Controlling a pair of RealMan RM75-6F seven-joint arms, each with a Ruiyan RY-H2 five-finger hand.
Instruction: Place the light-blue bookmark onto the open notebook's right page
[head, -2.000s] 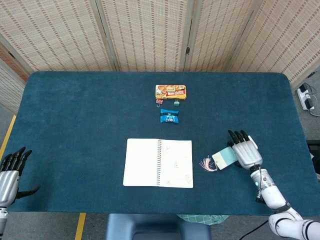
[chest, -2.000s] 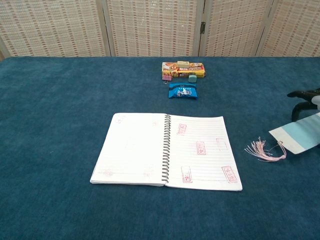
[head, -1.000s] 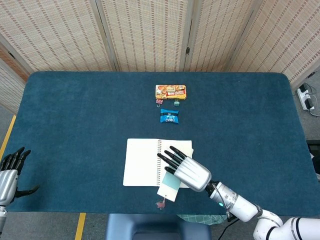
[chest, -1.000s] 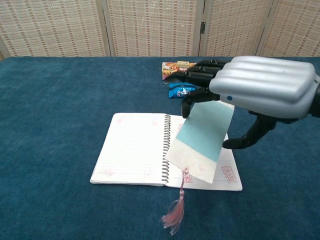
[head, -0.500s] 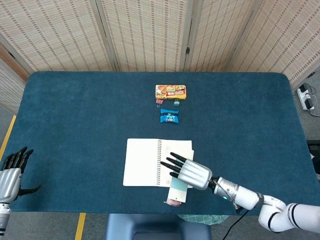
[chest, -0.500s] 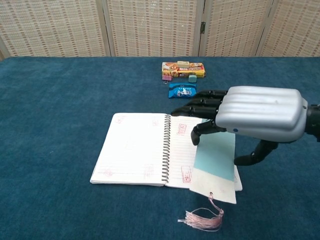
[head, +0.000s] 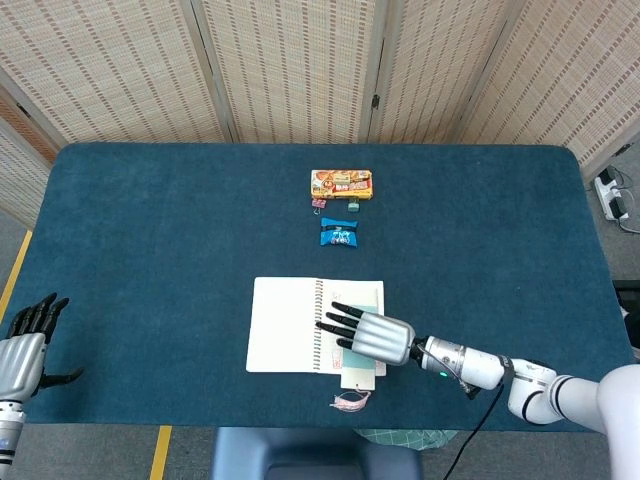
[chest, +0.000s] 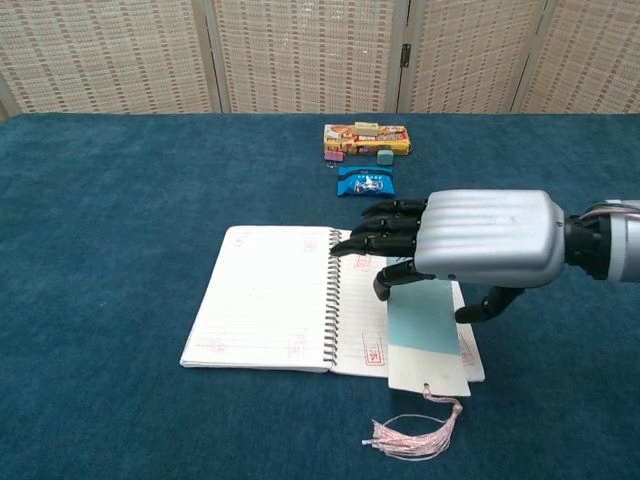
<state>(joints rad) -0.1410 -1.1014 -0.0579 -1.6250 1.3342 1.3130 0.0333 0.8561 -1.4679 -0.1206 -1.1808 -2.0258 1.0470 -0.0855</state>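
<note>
Just above notebook's right page, right hand holds bookmark.

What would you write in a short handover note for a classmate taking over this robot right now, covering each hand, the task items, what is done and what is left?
Right hand: low over the notebook's right page, fingers apparently on the bookmark's top end.
Left hand: idle at the table's left edge, holding nothing, fingers apart.
Bookmark: held just above the right page of the open notebook; its lower end overhangs the page's near edge and the pink tassel lies on the table.
Done: bookmark carried to the right page.
Left: lay the bookmark down, let go and withdraw the right hand; perhaps nudge the bookmark further onto the page.
</note>
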